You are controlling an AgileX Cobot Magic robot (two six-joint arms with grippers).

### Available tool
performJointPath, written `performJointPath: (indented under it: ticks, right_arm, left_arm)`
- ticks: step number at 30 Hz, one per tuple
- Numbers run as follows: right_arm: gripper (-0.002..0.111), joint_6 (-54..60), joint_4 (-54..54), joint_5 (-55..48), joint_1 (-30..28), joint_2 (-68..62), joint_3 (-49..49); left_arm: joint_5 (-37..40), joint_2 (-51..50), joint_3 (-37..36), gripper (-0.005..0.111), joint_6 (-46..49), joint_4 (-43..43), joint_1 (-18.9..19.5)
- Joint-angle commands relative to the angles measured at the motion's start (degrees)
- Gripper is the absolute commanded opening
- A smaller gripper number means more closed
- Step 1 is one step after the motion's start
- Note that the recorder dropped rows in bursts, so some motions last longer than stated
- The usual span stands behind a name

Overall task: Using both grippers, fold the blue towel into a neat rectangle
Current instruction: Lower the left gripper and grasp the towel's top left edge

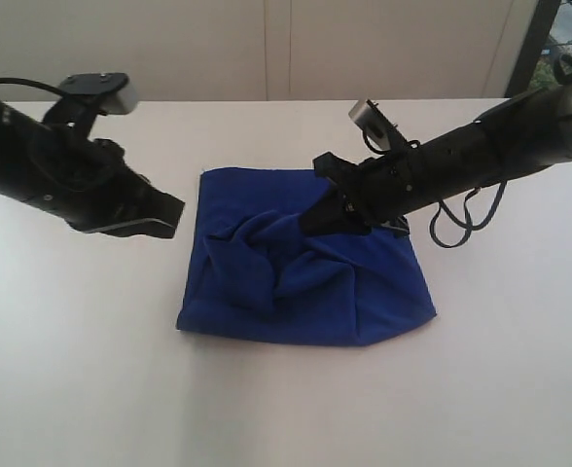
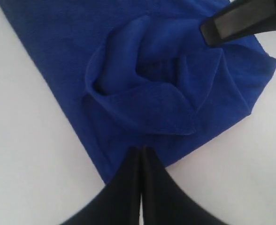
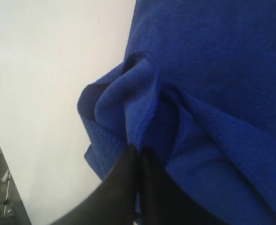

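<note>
Left claw [image 1: 172, 216]: we see its fingers pressed together with nothing between them.
Blue towel [image 1: 267, 311] from the left claw: one edge of the cloth lies right at this claw's tips, and the rest spreads away beyond them. We cannot tell whether the tips touch it.
Right claw [image 1: 312, 222]: we see its fingers closed on a raised fold of the blue towel, pinching the cloth at the tips.
Blue towel from the right claw: creases run out from the pinched spot. The rumpled middle sits just ahead of the tips, and flatter cloth lies beneath the claw.
Claw to claw: the right claw is over the cloth, facing the left claw, with the rumpled middle between them.
Table [image 1: 286, 418]: white, it carries the blue towel, which lies under the right claw in a rough four-sided shape.
</note>
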State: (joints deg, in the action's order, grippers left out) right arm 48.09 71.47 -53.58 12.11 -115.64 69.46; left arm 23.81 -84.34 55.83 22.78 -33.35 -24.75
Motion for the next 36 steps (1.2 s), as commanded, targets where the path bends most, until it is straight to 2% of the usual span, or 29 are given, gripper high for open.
performJointPath:
  ticks: [1, 9, 12, 15, 18, 21, 24, 27, 29, 32, 36]
  right_arm:
    - [0.0, 0.3, -0.9, 1.0, -0.2, 0.2, -0.2]
    - [0.0, -0.8, -5.6, 4.7, -0.2, 0.2, -0.2]
    - [0.0, -0.8, -5.8, 4.7, -0.2, 0.2, -0.2]
    - [0.0, -0.8, -5.8, 4.8, -0.2, 0.2, -0.2]
    - [0.0, -0.8, -5.8, 5.1, -0.2, 0.2, -0.2]
    - [0.0, -0.8, -5.8, 5.3, -0.2, 0.2, -0.2]
    - [0.0, -0.8, -5.9, 5.3, -0.2, 0.2, -0.2]
    - [0.0, -0.8, -7.0, 5.4, -0.2, 0.2, -0.2]
    - [0.0, -0.8, -7.3, 5.4, -0.2, 0.2, -0.2]
    - [0.0, -0.8, -7.3, 5.4, -0.2, 0.2, -0.2]
    - [0.0, -0.8, -7.3, 5.4, -0.2, 0.2, -0.2]
  left_arm:
    - [-0.3, -5.4, 4.1, 0.0, 0.2, 1.4, -4.2]
    - [-0.2, -12.9, 10.2, 0.0, -1.7, 7.1, -9.5]
    - [1.7, -15.1, 13.1, 0.0, -10.3, 17.3, -11.7]
    - [5.8, -16.2, 16.3, 0.0, -23.1, 30.9, -13.9]
    - [11.0, -17.1, 19.6, 0.0, -30.2, 38.4, -15.9]
    - [14.2, -18.6, 22.4, 0.0, -31.6, 39.3, -18.1]
    - [14.2, -20.5, 23.7, 0.0, -32.1, 39.4, -20.3]
    - [13.4, -22.5, 24.3, 0.001, -32.8, 39.6, -21.0]
    - [12.0, -23.8, 24.3, 0.013, -33.6, 39.7, -21.0]
    - [8.3, -24.4, 24.3, 0.045, -33.6, 39.6, -21.1]
    - [6.6, -24.4, 24.3, 0.052, -33.6, 39.6, -21.1]
